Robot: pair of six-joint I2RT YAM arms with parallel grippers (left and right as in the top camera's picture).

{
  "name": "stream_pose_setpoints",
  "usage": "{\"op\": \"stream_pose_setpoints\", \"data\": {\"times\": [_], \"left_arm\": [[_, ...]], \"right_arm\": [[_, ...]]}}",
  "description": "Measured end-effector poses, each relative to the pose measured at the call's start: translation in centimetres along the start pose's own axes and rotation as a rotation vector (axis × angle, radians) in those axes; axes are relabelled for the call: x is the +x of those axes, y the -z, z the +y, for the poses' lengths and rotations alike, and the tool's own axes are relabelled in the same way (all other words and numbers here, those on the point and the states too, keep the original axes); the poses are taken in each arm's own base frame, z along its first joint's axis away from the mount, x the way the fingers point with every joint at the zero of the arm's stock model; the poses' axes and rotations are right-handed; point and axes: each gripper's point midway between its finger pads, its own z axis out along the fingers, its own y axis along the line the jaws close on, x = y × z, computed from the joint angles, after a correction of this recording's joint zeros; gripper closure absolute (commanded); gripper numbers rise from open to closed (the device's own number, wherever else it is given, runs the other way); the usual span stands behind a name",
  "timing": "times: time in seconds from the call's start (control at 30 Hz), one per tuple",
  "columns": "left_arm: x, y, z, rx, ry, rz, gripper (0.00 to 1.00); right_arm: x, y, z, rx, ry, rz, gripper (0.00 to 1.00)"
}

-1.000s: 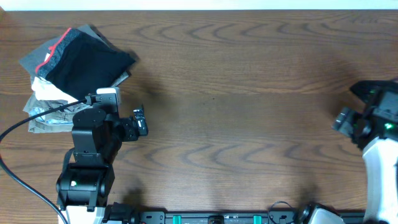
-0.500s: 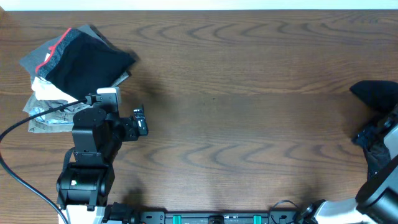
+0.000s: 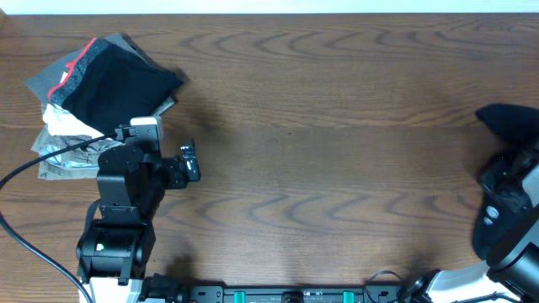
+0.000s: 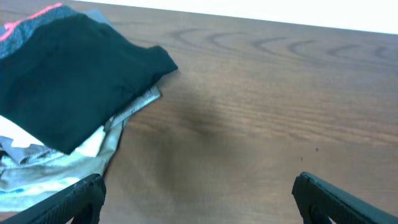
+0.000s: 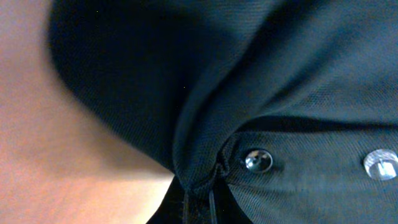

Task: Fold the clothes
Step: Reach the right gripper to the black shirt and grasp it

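The clothes [image 3: 508, 123] are a black garment bunched at the table's far right edge, partly cut off by the frame. In the right wrist view the black fabric [image 5: 186, 81] fills nearly everything, with two small shiny buttons on it. My right gripper [image 5: 200, 202] is shut on a pinched fold of this fabric; from overhead it [image 3: 498, 178] sits in the middle of the bunch. My left gripper [image 3: 190, 162] hovers open over bare wood at the left, its fingertips [image 4: 79, 195] wide apart with nothing between them.
A pile of folded garments [image 3: 99, 91], black on top with grey, white and red trim beneath, lies at the back left, just behind and left of my left gripper. The pile [image 4: 68, 87] also shows in the left wrist view. Brown wooden table [image 3: 337, 126] spans the middle.
My right gripper has gone from open to shut, pinching the black fabric, and the right arm has lowered to the table. The left arm has not moved.
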Motion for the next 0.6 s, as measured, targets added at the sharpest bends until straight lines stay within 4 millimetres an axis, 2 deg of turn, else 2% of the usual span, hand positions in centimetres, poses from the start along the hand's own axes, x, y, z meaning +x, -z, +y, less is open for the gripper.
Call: {"op": "stream_pose_setpoints", "data": {"times": [0.13, 0.33, 0.47, 0.57, 0.6], "left_arm": [[-0.9, 0.0, -0.1, 0.005, 0.000, -0.036, 0.02], [-1.5, 0.0, -0.2, 0.009, -0.001, -0.062, 0.02], [-1.3, -0.3, -0.2, 0.007, -0.001, -0.048, 0.02], [-0.9, -0.9, -0.1, 0.004, 0.000, -0.025, 0.02], [-0.8, -1.1, -0.1, 0.002, -0.001, -0.016, 0.02]], "right_arm": [[2.2, 0.5, 7.4, -0.254, 0.106, 0.065, 0.99], [7.2, 2.6, 18.5, -0.578, 0.292, 0.165, 0.99], [9.2, 5.6, 25.1, -0.725, 0.427, 0.159, 0.89], [9.8, 9.5, 30.2, -0.827, 0.539, 0.115, 0.86], [9.8, 10.4, 31.2, -0.849, 0.561, 0.102, 0.86]]}}
